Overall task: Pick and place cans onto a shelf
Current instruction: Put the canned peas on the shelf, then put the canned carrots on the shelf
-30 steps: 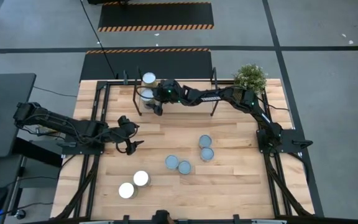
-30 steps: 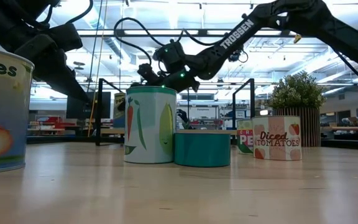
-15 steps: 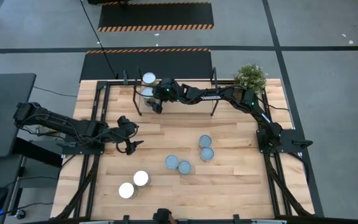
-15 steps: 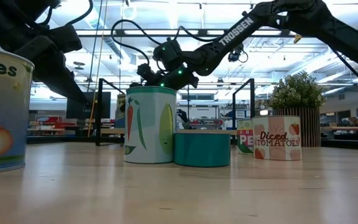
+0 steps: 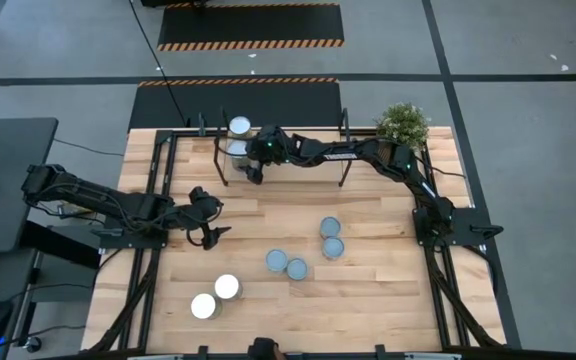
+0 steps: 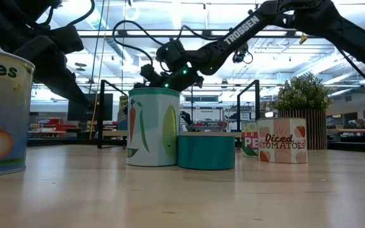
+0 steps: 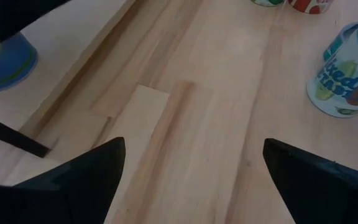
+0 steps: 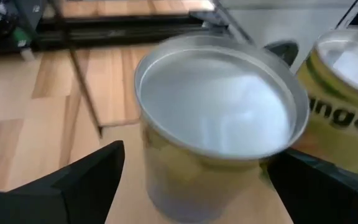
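The right gripper [image 5: 242, 166] is seen at the upper middle of the high view, its dark fingers [image 8: 73, 177] spread wide to either side of a short silver-topped metal can [image 8: 213, 140] with yellowish sides; whether the fingers touch it cannot be told. A second yellow-labelled can [image 8: 347, 118] stands just beside it. Both are set at the left end of the light wooden shelf with thin black uprights [image 5: 308, 160]. The left gripper [image 5: 211, 233] is held wide open over bare wooden tabletop [image 5: 388, 290] at centre left, nothing between its fingers. Six more cans [image 5: 291, 265] are scattered across the lower middle of the table, and a potted green plant [image 5: 403, 125] stands at upper right.
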You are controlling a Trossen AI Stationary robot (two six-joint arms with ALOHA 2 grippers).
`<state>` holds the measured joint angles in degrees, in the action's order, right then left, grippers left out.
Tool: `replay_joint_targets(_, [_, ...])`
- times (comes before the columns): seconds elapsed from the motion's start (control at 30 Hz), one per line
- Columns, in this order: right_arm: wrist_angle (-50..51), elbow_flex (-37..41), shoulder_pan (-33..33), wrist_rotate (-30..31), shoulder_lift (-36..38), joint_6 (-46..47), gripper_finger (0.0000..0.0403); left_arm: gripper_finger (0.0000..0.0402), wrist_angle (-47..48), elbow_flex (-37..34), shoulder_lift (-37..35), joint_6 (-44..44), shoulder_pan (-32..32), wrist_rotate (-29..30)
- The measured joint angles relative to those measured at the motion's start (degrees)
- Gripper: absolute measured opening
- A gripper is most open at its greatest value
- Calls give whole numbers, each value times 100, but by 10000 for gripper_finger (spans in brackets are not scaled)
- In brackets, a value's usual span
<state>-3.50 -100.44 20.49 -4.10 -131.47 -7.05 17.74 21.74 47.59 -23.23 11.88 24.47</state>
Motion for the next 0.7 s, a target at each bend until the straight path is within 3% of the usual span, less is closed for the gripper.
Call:
replay_joint_targets(0.13, [607,-2,-67,17,188,0,390,386,-123,0,0,-15,-2,-355])
replay_joint_targets(0.37, [2011,0,-513,9,684,-112,390,386,-748,-2,0,134,49,-1484])
replay_joint_targets(0.53, [2762,6,-1077,319,1031,-353,389,386,-769,0,1,134,393,-1363])
replay_joint_targets(0.7, [2716,597,-1620,675,1490,-392,389,386,-432,106,0,-40,788,-697])
